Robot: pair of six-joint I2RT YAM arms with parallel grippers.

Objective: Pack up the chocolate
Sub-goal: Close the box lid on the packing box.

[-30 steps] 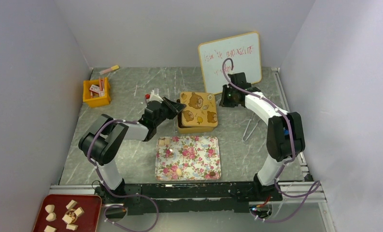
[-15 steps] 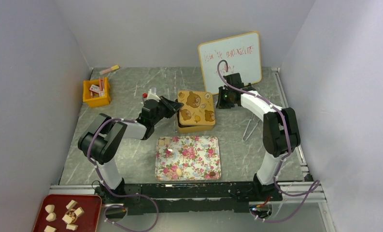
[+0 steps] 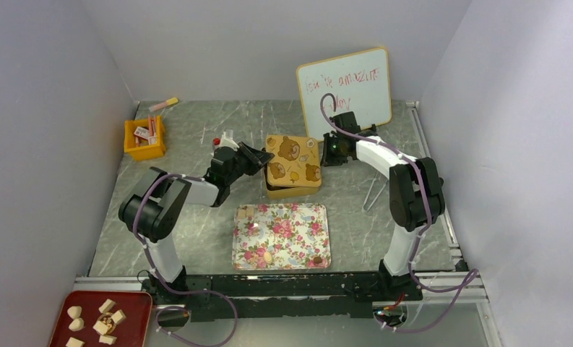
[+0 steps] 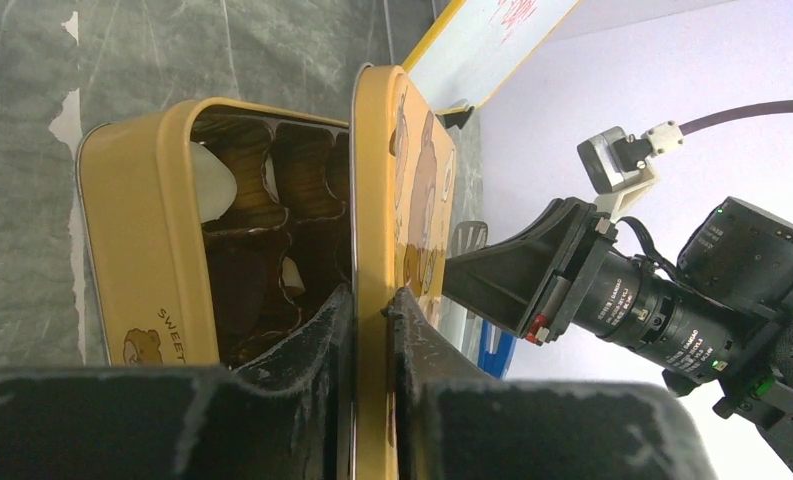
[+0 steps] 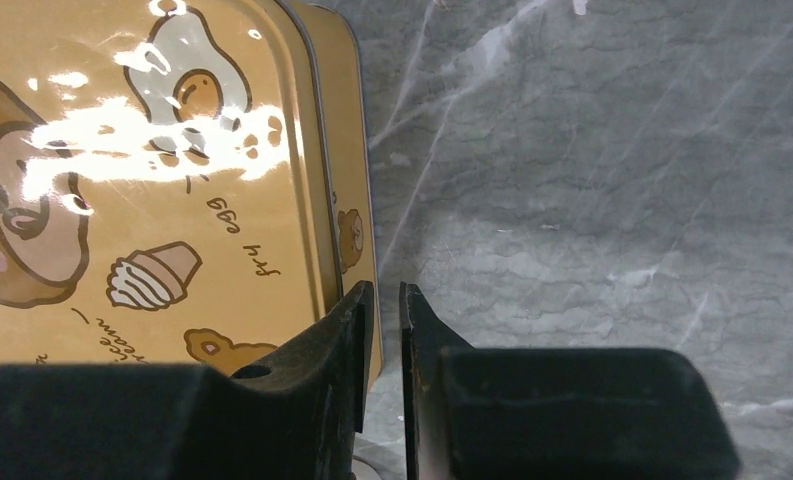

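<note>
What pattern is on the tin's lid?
Brown cartoon bears on mustard yellow. The lid shows best in the top external view.

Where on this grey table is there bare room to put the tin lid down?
Bare marble lies between the left arm and the floral rectangular tray; right of that tray, below the thin metal tongs; and at the back, between the orange plastic bin and the whiteboard. Crowded: around the yellow bear-printed tin, where the left gripper and right gripper work.
</note>
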